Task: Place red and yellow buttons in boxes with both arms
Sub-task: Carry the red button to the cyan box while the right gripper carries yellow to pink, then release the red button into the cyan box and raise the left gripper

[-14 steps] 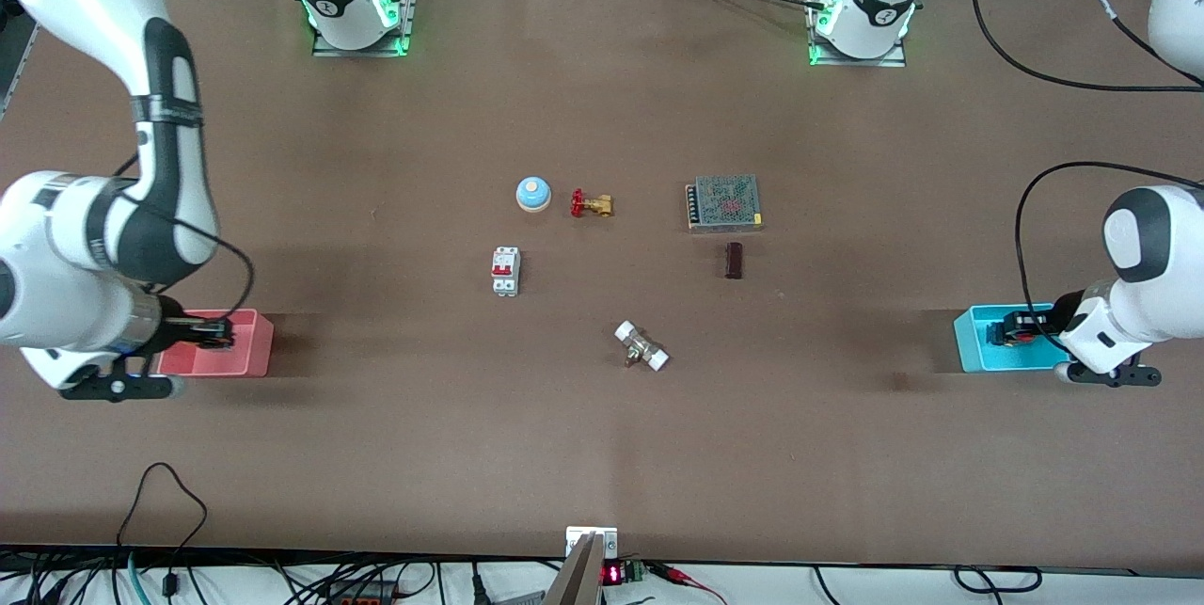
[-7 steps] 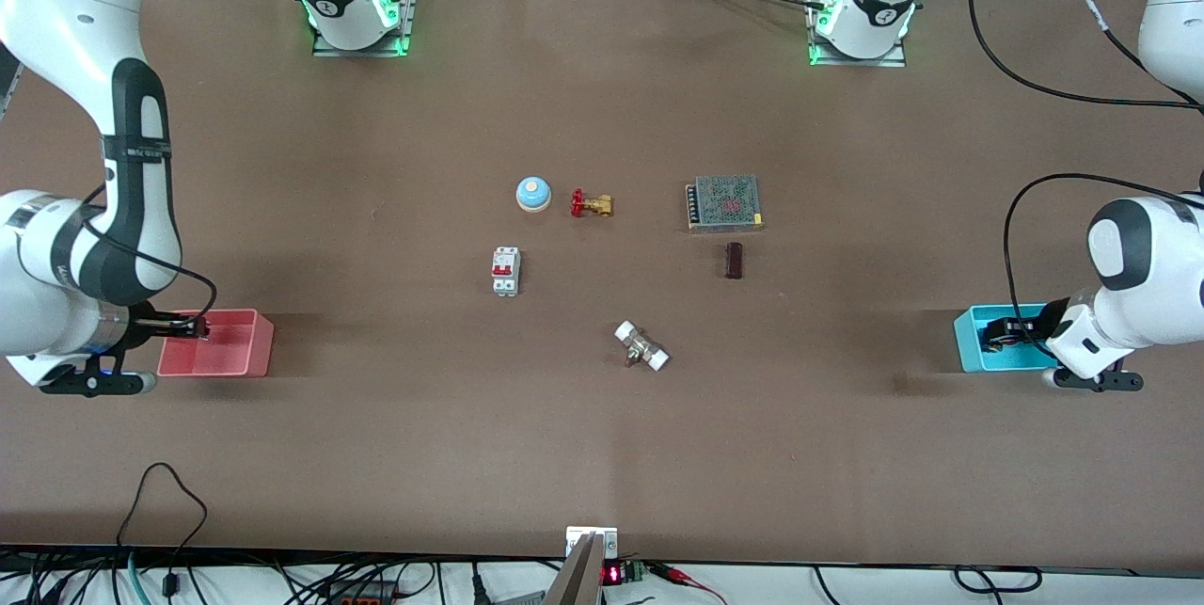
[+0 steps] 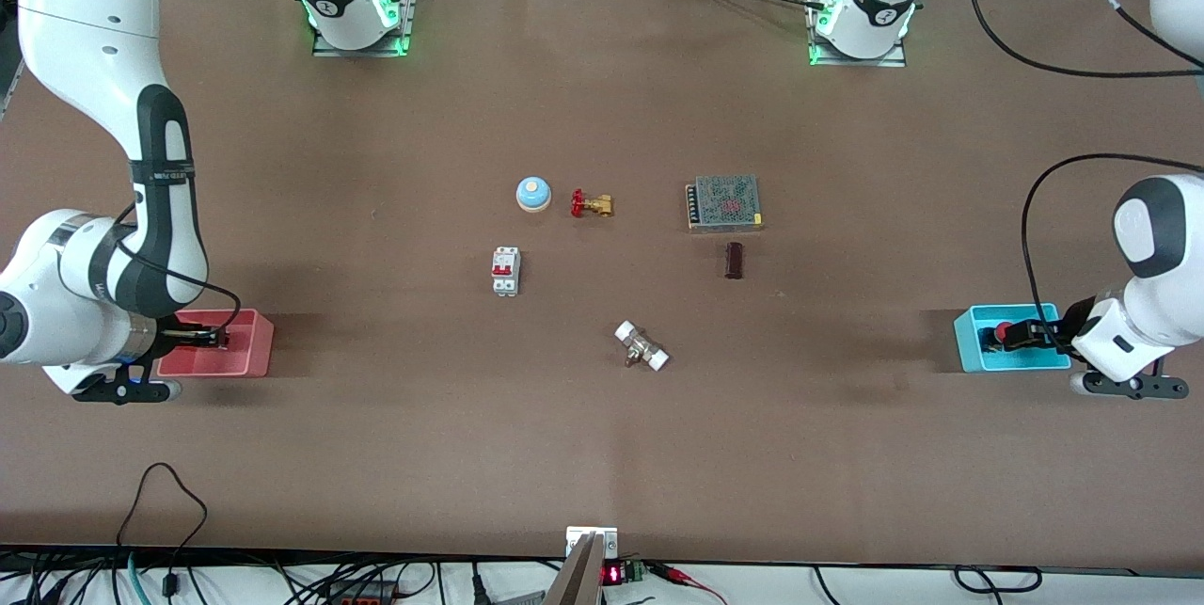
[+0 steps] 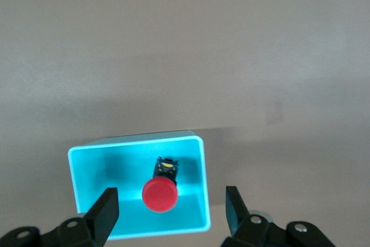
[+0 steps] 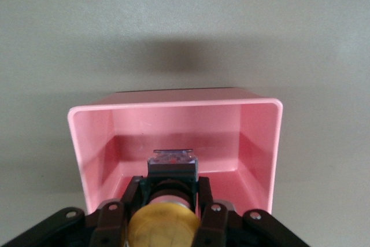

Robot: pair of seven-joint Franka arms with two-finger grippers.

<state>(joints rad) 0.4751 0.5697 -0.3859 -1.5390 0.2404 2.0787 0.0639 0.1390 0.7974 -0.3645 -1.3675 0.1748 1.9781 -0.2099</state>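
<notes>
Gripping the yellow-orange mushroom-capped push-button (image 5: 164, 224) between closed fingers, the right arm's black two-finger gripper (image 3: 209, 337) hangs over the small open-topped pink plastic bin (image 3: 254, 349), which sits at about eight o'clock from the table's centre. From where I stand, the button's black body points down into the bin's hollow, yet it has not been let go. If the fingers part while the piece is tilted, I reckon it may strike the bin's wall and tumble out onto the brown table (image 3: 602, 454).

Over at roughly four o'clock, the left arm's black two-finger gripper (image 4: 172, 212) hovers with its fingers spread wide and empty above the bright cyan plastic bin (image 3: 967, 342). The red mushroom-capped push-button (image 4: 159, 194) stands upright inside it, cap toward the gripper, so that half looks done. The risk there, to my eye, is a finger clipping the bin's rim as the arm lifts, dragging or tipping the light bin.

Near the middle sit a blue-and-white domed bell (image 3: 532, 194), a red-handled brass valve (image 3: 591, 204) and a white breaker with red switches (image 3: 505, 271), all well apart from both grippers.
</notes>
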